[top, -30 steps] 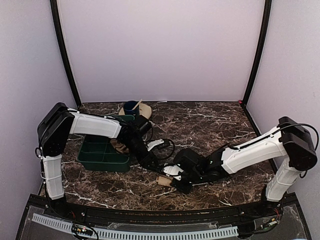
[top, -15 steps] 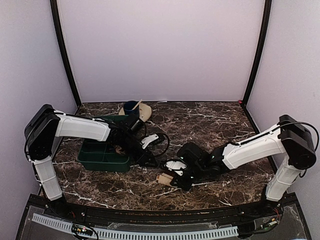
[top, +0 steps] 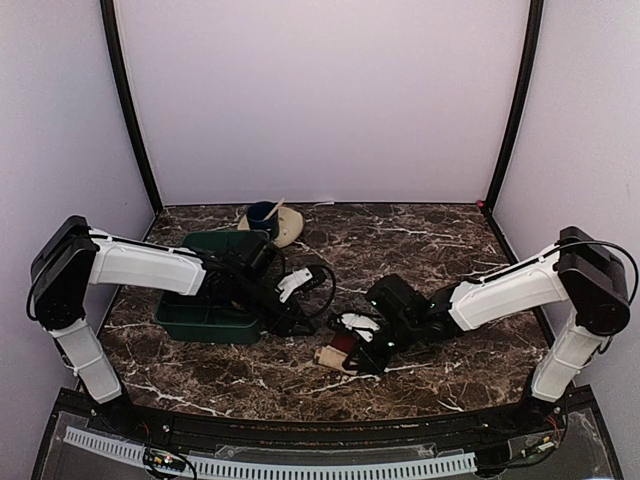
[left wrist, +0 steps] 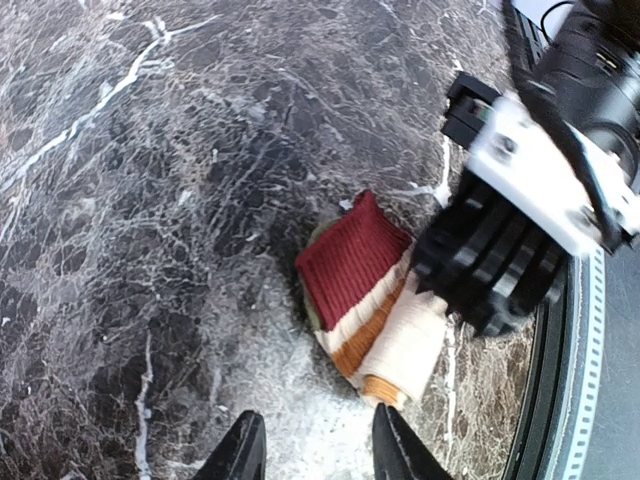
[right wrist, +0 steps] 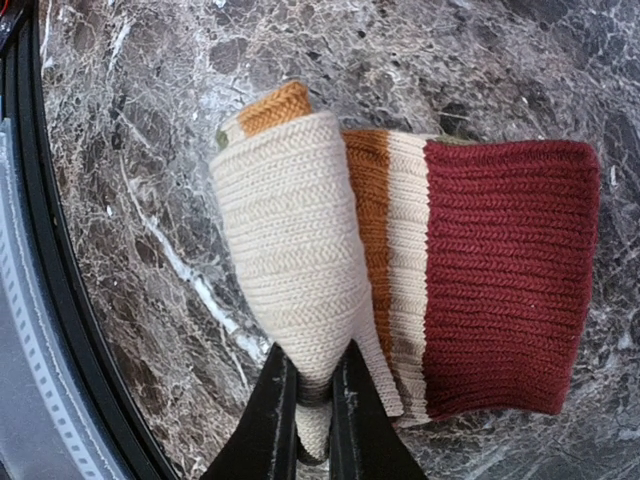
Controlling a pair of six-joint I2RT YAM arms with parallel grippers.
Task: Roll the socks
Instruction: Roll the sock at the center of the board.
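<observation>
The socks lie on the marble table near its front middle, partly rolled: a cream roll with an orange end, and a flat dark red cuff with orange and cream stripes. My right gripper is shut on one end of the cream roll. It also shows in the left wrist view, over the roll. My left gripper is open and empty, just to the left of the socks, in the top view.
A dark green bin stands at the left under my left arm. A beige saucer with a blue cup stands at the back. The table's front edge runs close to the roll.
My left gripper has risen a little and turned. My right gripper has stayed in place on the roll, and the red cuff now shows beside it.
</observation>
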